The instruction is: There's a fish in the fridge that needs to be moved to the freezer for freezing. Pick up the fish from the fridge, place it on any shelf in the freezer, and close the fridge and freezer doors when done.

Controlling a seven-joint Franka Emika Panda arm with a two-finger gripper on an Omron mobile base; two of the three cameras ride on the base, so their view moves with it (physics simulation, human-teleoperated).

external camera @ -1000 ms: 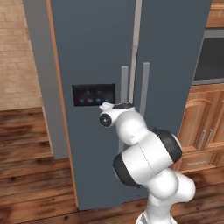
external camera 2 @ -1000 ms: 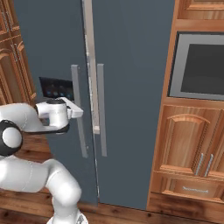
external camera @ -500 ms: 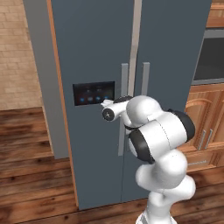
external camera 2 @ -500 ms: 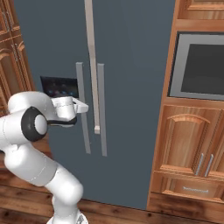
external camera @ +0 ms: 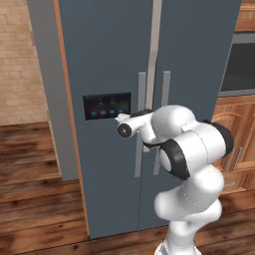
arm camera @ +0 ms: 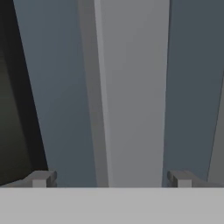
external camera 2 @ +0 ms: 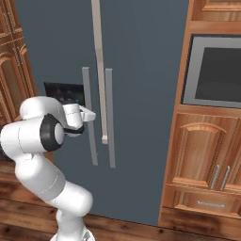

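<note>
Both tall slate-grey doors are shut: the freezer door (external camera: 99,55) (external camera 2: 56,47) with its black lit panel (external camera: 107,105) on the left, the fridge door (external camera: 199,50) (external camera 2: 146,70) on the right. The fish is hidden behind them. My gripper (arm camera: 111,179) (external camera 2: 92,114) is open right in front of the freezer door's grey bar handle (arm camera: 131,96) (external camera: 141,99) (external camera 2: 89,136). One fingertip stands on each side of the bar without closing on it. In the left base view my hand is in plain sight.
The fridge door's handle (external camera: 163,94) (external camera 2: 109,117) runs just right of the one I face. A built-in oven (external camera 2: 214,70) and wooden cabinets (external camera 2: 202,155) stand to the right. More cabinets (external camera 2: 9,70) are on the left, over a wood floor (external camera: 30,199).
My arm has risen and folded closer to the doors, bringing the hand forward along with the left handle. The left door, slightly open before, is now shut; the right door stays shut.
</note>
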